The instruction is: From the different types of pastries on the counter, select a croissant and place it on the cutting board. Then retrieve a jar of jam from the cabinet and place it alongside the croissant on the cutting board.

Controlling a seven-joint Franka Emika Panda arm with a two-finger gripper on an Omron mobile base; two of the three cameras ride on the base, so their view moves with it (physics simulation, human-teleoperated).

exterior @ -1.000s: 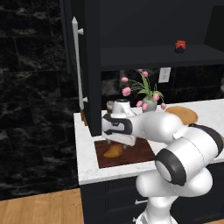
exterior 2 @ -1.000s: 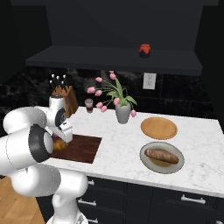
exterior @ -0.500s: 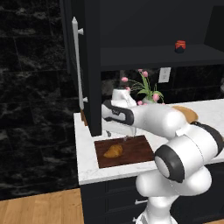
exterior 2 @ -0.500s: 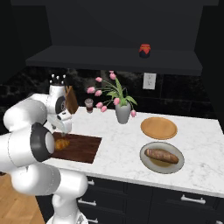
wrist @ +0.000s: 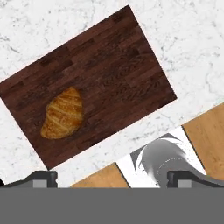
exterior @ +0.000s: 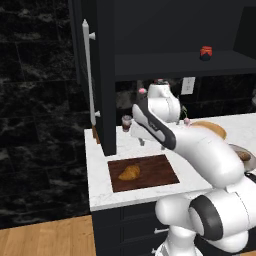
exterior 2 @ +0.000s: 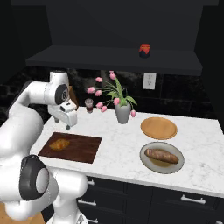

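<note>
The croissant (exterior: 130, 172) (exterior 2: 59, 144) (wrist: 63, 113) lies flat on the left part of the dark wooden cutting board (exterior: 155, 170) (exterior 2: 85, 148) (wrist: 113, 74), free of the gripper. My gripper (exterior: 151, 144) (exterior 2: 68, 127) (wrist: 113, 180) hangs open above the board's far edge with nothing between its fingers. The red jar of jam (exterior: 205, 52) (exterior 2: 145, 50) stands on the dark shelf of the cabinet (exterior: 105, 75), well above and to the right of the gripper. A long brown roll (exterior 2: 162, 155) lies on a plate and a round tan tray (exterior 2: 159, 127) sits behind it on the counter (exterior 2: 122, 151).
A vase of pink tulips (exterior 2: 123, 113) and a brown cup (exterior 2: 89, 105) stand behind the board. The open cabinet door with its pale bar handle (exterior: 89, 75) juts out at the counter's left end. The counter's front edge runs just past the board (wrist: 131, 148).
The gripper has let go of the croissant, opened and risen from the board toward the back. The croissant stays on the board.
</note>
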